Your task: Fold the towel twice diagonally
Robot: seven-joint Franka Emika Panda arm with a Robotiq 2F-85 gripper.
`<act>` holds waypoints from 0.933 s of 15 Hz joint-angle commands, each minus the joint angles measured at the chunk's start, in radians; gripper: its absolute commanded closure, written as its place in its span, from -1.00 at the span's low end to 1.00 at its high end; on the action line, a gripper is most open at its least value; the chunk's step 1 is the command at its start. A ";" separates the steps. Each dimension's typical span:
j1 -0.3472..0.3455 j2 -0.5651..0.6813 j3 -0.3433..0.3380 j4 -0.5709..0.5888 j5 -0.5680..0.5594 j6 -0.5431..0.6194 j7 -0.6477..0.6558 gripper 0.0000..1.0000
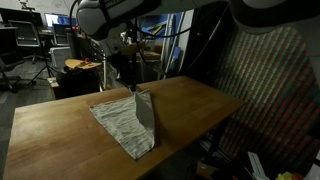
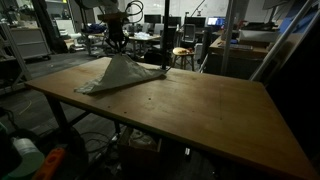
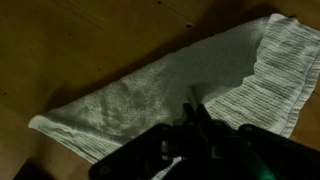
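A light grey-white towel (image 1: 125, 122) lies on the wooden table (image 1: 190, 105), partly folded into a rough triangle. In both exterior views one part of it is drawn up into a peak under my gripper (image 1: 134, 86). The gripper (image 2: 117, 52) hangs over the towel's (image 2: 120, 76) far end. In the wrist view the two fingers (image 3: 193, 112) are pressed together on a raised fold of the towel (image 3: 150, 95), which spreads out flat to the left and right below them.
The table (image 2: 200, 110) is long, with bare wood beyond the towel. Its edges are close to the towel on the near side (image 1: 150, 160). Desks, monitors and a stool (image 2: 182, 55) stand behind the table.
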 commanded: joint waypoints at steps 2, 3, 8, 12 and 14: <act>0.035 0.115 0.005 0.184 -0.035 -0.099 -0.020 0.97; 0.043 0.139 0.004 0.214 -0.040 -0.114 -0.024 0.97; 0.083 0.238 -0.002 0.357 -0.053 -0.188 -0.042 0.97; 0.098 0.296 -0.003 0.456 -0.039 -0.226 -0.052 0.97; 0.091 0.314 -0.001 0.489 -0.018 -0.243 -0.056 0.97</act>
